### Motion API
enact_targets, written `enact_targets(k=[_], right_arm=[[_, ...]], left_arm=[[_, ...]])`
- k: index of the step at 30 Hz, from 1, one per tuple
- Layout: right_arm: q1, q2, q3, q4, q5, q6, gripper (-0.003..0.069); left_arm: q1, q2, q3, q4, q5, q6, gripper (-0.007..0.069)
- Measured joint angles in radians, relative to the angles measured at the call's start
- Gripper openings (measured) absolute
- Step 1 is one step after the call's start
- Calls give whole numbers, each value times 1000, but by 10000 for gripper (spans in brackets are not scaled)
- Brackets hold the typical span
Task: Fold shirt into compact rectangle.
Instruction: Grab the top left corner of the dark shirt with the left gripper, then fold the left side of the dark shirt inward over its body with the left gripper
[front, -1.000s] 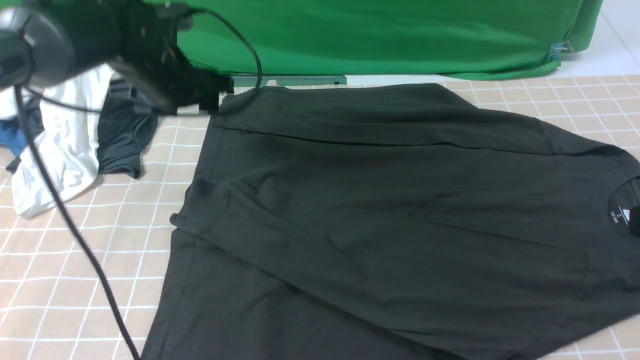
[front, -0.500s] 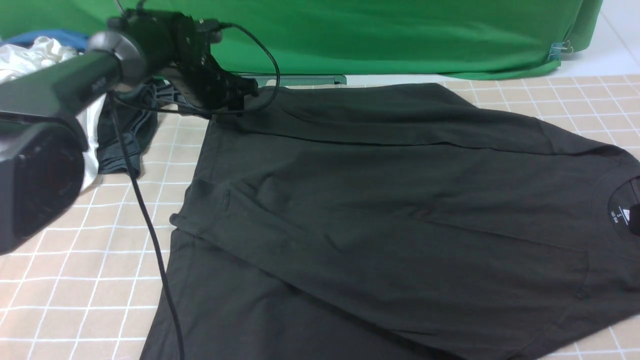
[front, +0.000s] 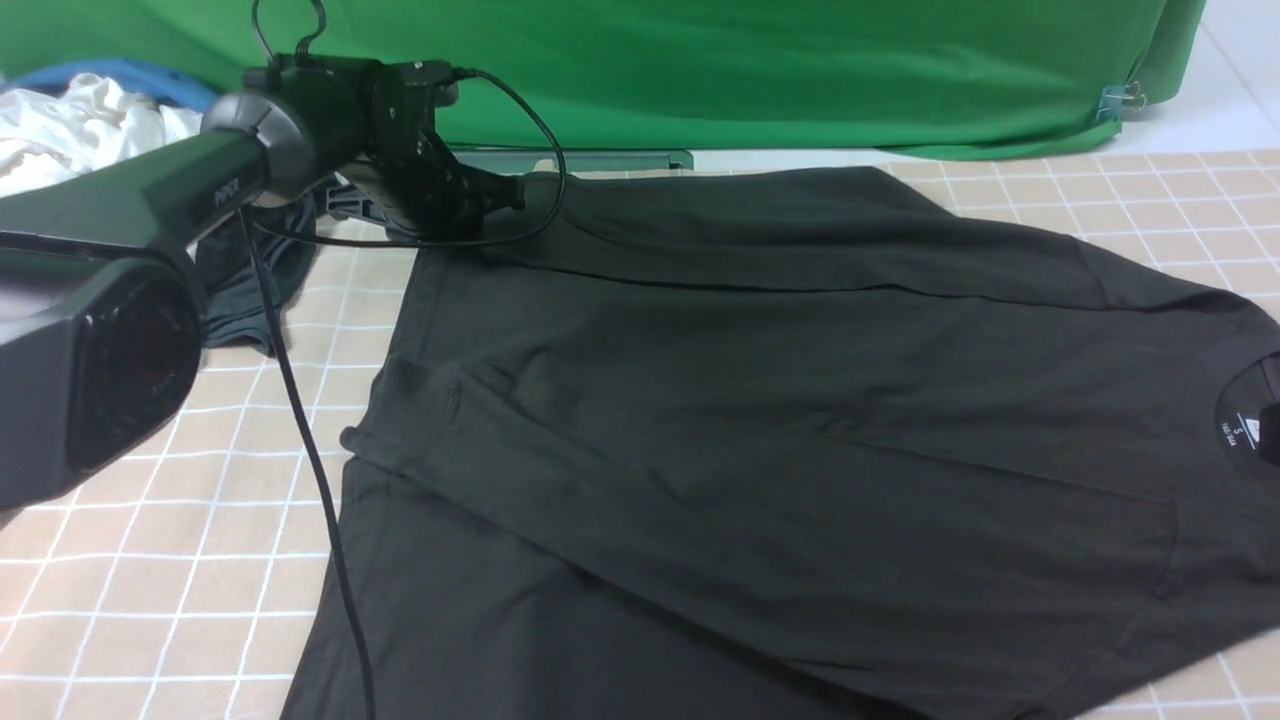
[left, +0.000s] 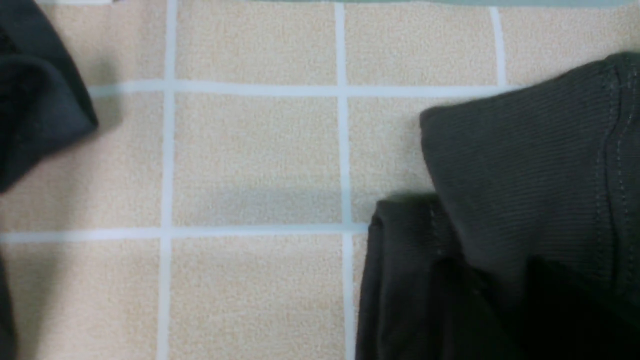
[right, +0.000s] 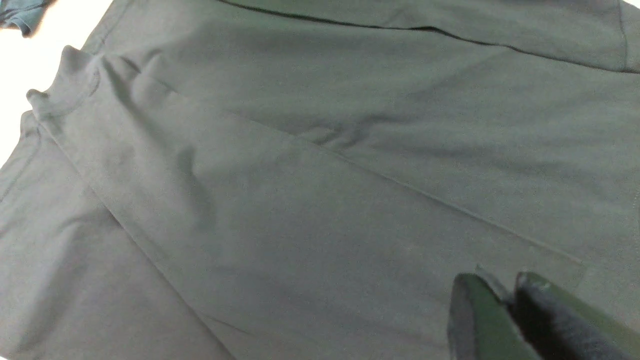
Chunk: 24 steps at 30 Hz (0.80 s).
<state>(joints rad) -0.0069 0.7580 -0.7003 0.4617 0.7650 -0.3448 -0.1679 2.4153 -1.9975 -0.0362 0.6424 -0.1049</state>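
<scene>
1. Checked table (front: 150, 560): carries all items.
2. Black shirt (front: 780, 420): lies spread out, covering the table from centre out to 3 and 6 o'clock. Collar at 3 o'clock, hem at 9 o'clock.
3. White shirt (front: 80, 125): crumpled at 10 o'clock.
4. Grey garment (front: 245, 280): beside the white shirt, near the black shirt's hem.
5. Left gripper (front: 505, 192): at the black shirt's 11 o'clock hem corner. Part open; hold cannot be told.
6. Right gripper (right: 500, 287): above the black shirt. Fingers slightly open; they hold nothing.
</scene>
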Motion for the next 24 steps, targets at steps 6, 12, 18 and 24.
enact_targets(k=[6, 12, 18, 24], right_arm=[[0, 0, 0, 0, 1, 0, 144], [0, 0, 0, 0, 4, 0, 144], [0, 0, 0, 2, 6, 0, 144], [0, 0, 0, 2, 6, 0, 144]], left_arm=[[0, -41, 0, -1, 51, 3, 50], [-1, -169, 0, -45, 204, 85, 50], [-2, -264, 0, -103, 385, 137, 50], [-3, -354, 0, -102, 538, 135, 50]])
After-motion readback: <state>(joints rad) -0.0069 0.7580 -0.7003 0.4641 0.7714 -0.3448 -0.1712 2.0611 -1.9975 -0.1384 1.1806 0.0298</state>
